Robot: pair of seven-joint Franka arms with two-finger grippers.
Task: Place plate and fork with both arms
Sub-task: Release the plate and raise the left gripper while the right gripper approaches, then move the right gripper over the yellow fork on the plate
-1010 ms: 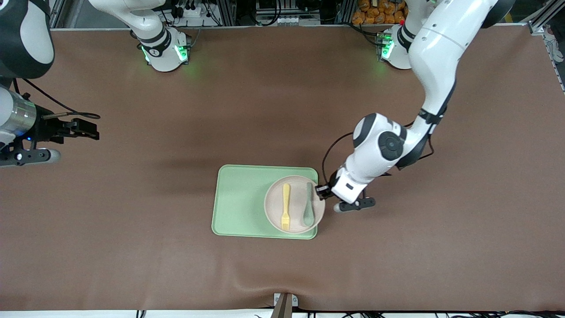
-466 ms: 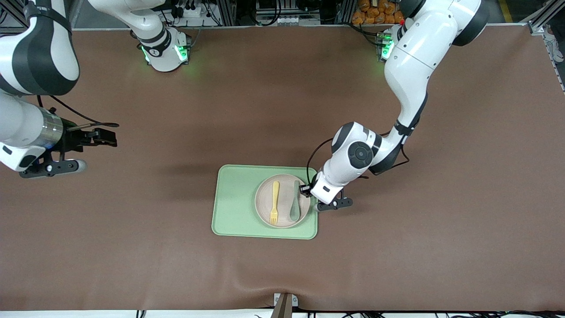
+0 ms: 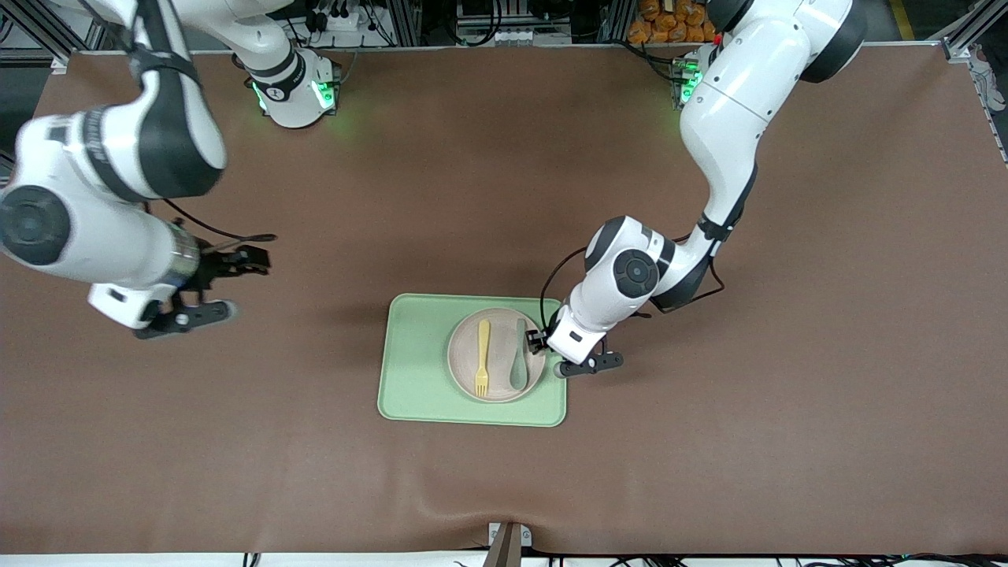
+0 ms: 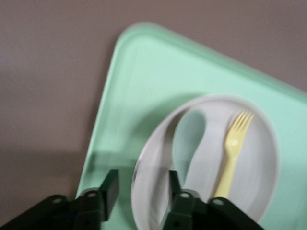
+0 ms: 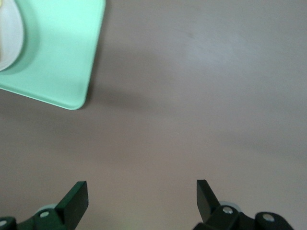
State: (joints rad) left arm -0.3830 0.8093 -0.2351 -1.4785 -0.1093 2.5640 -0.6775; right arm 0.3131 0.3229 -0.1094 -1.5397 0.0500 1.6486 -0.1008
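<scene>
plate [image 3: 496, 355] on tray [image 3: 417, 370], rim being released by left pincer [image 3: 540, 339] at its left-arm edge | fork [image 3: 482, 358] on plate, lengthwise toward camera, beside spoon [image 3: 519, 356] | right pincer [image 3: 250, 261] wide open, empty, over bare tabletop [image 3: 236, 441], well apart

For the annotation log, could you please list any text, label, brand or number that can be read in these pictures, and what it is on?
No text can be read.
Right arm's base: a small dark mark on the collar, too small to read.
Plate, fork, spoon, tray: no print shows.
Left gripper and right gripper: no label shows.
</scene>
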